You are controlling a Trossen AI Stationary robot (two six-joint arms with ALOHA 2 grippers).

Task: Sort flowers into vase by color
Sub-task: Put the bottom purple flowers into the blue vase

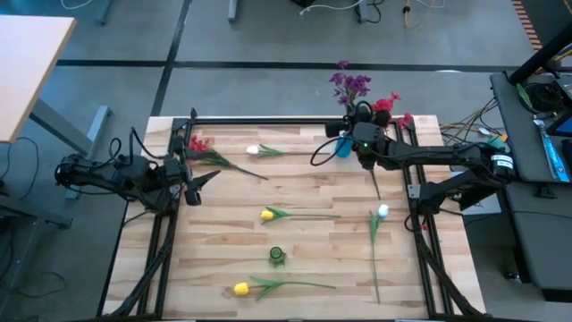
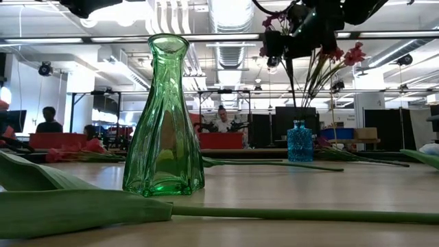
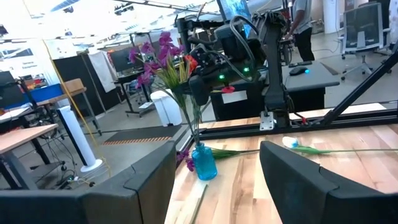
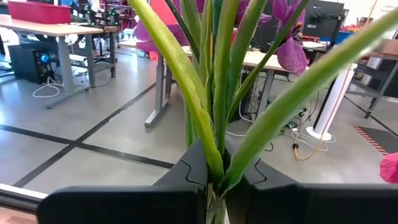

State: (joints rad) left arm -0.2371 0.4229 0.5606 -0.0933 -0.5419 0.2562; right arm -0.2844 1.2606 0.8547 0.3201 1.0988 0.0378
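High view: left tool point(image 1: 198, 185) hovers at the desk's point(image 1: 313, 206) left edge, fingers spread wide, gripping nothing. Green vase point(image 1: 277, 256) stands empty near the front edge. Right tool point(image 1: 365, 143), at the back edge, is clamped on a flower stem point(image 4: 219, 118) above the blue vase point(image 1: 344, 146), which carries purple flowers point(image 1: 349, 85) and red flowers point(image 1: 386, 104).

Right gripper point(image 4: 214, 180): fingers pinching together on a green stem point(image 4: 219, 87) rising between them.
Leaves point(image 4: 180, 68): long, green, fanning upward from the grip.
Purple petals point(image 4: 290, 53): hanging behind the leaves.
Background: grey floor point(image 4: 81, 124) showing dark lines; desks point(image 4: 56, 31) standing beyond.
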